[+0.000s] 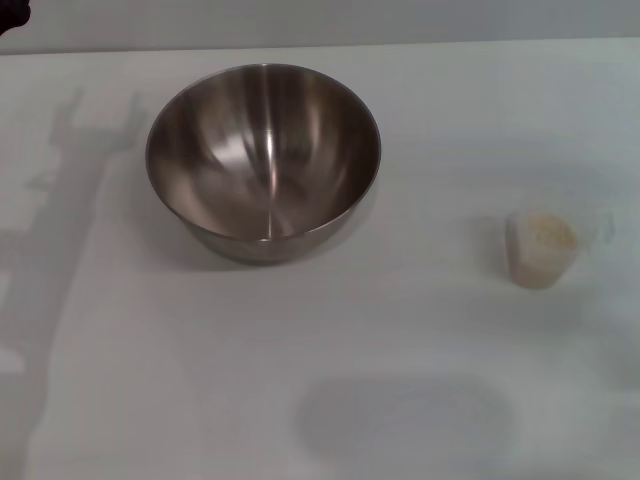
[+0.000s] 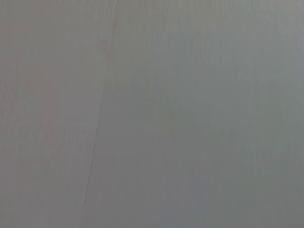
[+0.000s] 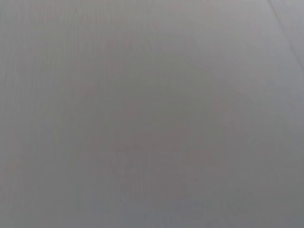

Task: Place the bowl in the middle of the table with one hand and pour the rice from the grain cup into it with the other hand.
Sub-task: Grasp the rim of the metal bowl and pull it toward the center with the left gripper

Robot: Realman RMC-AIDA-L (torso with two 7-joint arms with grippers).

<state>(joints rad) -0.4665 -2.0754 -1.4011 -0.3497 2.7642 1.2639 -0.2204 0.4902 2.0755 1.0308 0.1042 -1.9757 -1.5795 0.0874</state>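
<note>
Tabletop (image 1: 330,340), white and unmarked, fills nearly all of my head view, and it is the largest thing before me. Next in size is the bowl (image 1: 263,160), upright and empty, sitting toward eleven o'clock from the table's middle, so it looks to me not yet centred. Well apart from it, out at about three o'clock, stands the grain cup (image 1: 543,250), upright, with the rice (image 1: 549,232) showing as a pale mound inside. Nothing has been poured; the bowl's steel inside is bare. Neither of my grippers appears directly: my head view shows only arm shadows along the left edge, and both wrist views give me plain grey surface. By the shadow, my left fingers are spread, but whether my right fingers are spread or clenched I cannot tell. By my reckoning both steps remain: shifting the bowl, then pouring.
</note>
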